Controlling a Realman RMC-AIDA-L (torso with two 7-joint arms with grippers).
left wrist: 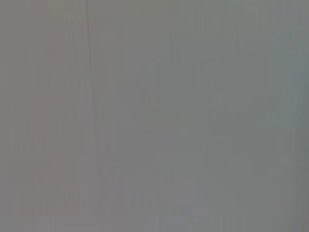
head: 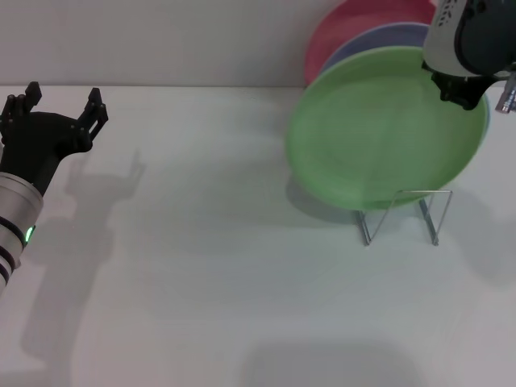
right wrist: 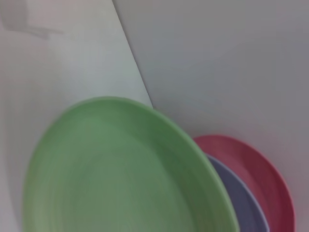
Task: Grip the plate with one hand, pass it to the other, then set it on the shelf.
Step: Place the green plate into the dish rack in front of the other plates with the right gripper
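Note:
The light green plate [head: 379, 137] stands tilted on edge at the right, its lower rim at the silver wire shelf [head: 403, 214]. My right gripper [head: 461, 95] reaches down from the upper right, and its black fingers are closed on the plate's upper right rim. The right wrist view shows the same green plate [right wrist: 111, 183] at the lower left, seen from close by. Far off at the left edge of the table, my left gripper [head: 60, 105] hangs open and holds nothing. The left wrist view shows only a blank grey surface.
Behind the green plate, a lavender plate [head: 379, 40] and a pink plate [head: 363, 24] lean against the back wall; both show again in the right wrist view, lavender [right wrist: 241, 203] and pink [right wrist: 260, 174]. The white table [head: 210, 266] spreads between the two arms.

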